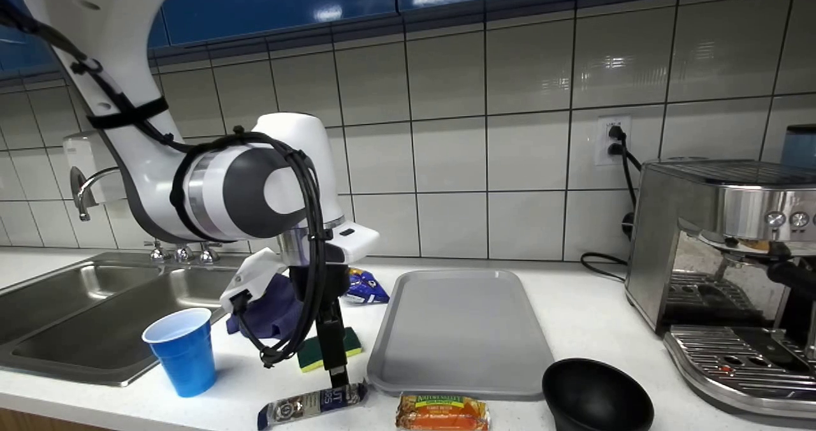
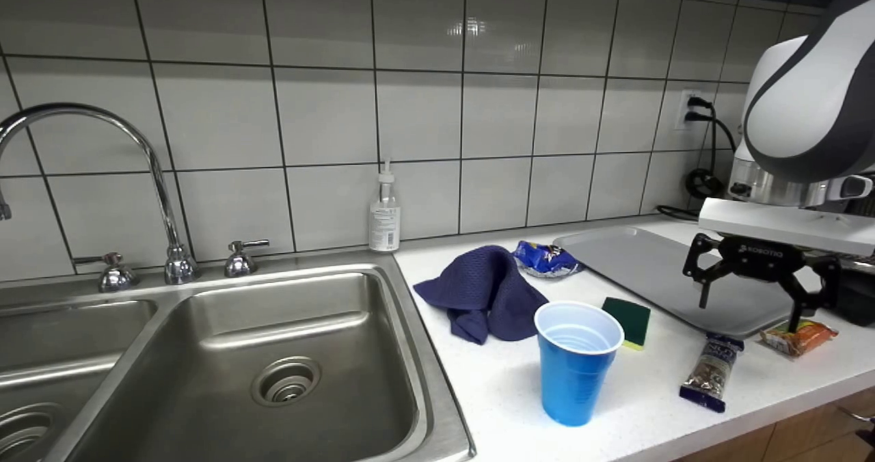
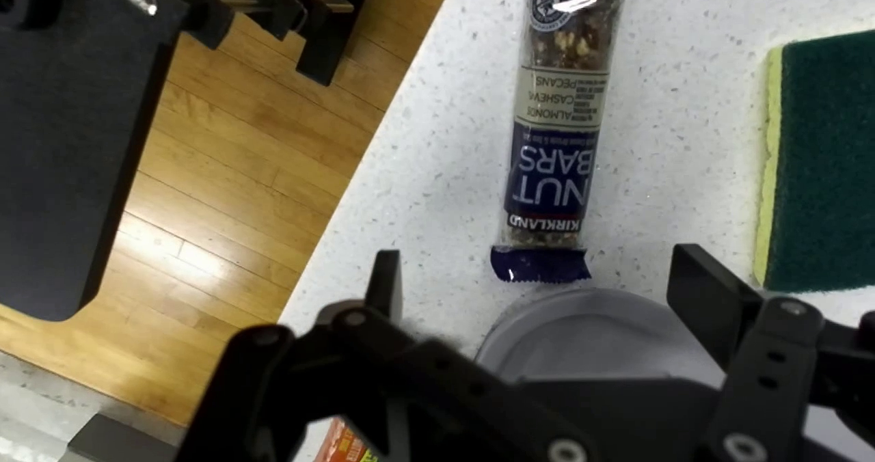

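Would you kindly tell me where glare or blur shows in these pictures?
Wrist view: glare on the floor, a white glint on the nut bar, the gripper slightly soft; in an exterior view, bright streaks on the blue cabinets; in both exterior views, reflections on the wall tiles.

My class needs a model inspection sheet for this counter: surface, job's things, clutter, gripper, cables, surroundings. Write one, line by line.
Surface: white, speckled countertop.
Job's things: nut bar, lying flat near the gripper, one end close to a corner of the grey tray.
Clutter: orange-wrapped bar, sponge, blue cup, black bowl, dark cloth, blue packet.
Gripper: open, holding nothing.
Cables: black cables strapped along the arm; plugs in the wall outlet.
Surroundings: sink, tiled wall, coffee machine, blue cabinets.
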